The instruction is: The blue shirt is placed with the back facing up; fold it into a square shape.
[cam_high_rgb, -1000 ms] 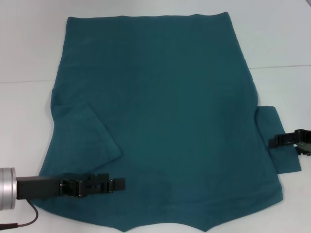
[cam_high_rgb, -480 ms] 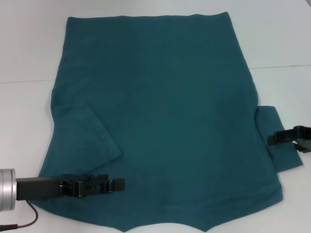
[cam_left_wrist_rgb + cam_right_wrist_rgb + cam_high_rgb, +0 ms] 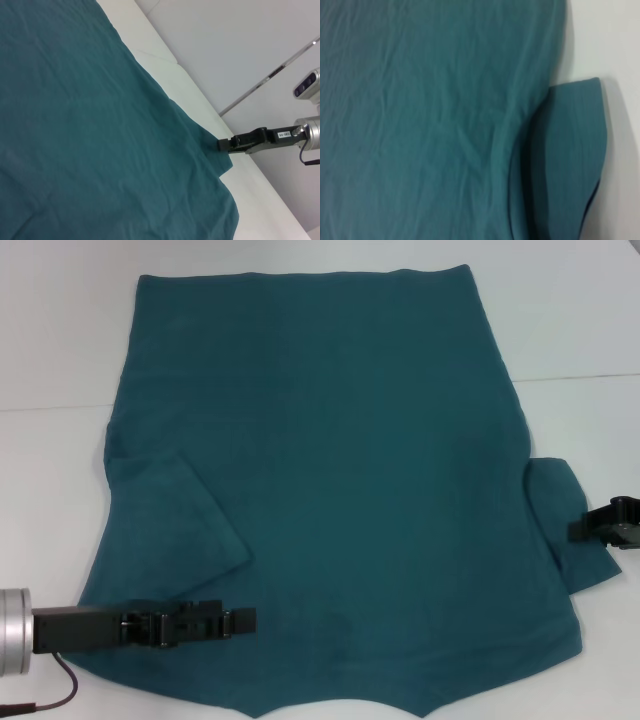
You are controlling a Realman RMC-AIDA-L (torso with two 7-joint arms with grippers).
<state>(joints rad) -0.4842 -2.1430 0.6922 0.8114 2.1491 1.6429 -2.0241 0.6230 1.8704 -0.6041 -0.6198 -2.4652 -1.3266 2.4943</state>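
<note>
Cloth fills most of the white table (image 3: 60,350): the blue shirt (image 3: 330,460) lies flat, back up, its left sleeve (image 3: 170,520) already folded onto the body. My left gripper (image 3: 243,620) reaches level over the near left part of the shirt; whether its fingers are parted I cannot tell. My right gripper (image 3: 577,531) is closing on the right sleeve (image 3: 560,515) at its outer edge, the sleeve curling there.

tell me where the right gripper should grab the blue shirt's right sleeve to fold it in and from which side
Probably at the sleeve's outer cuff edge, coming in from the robot's right. That sleeve lies flat on the white table, sticking out past the blue shirt body, so its free outer edge is the easiest part to pinch. The right gripper is already at that edge. The left gripper hovers over the near left part of the shirt.
</note>
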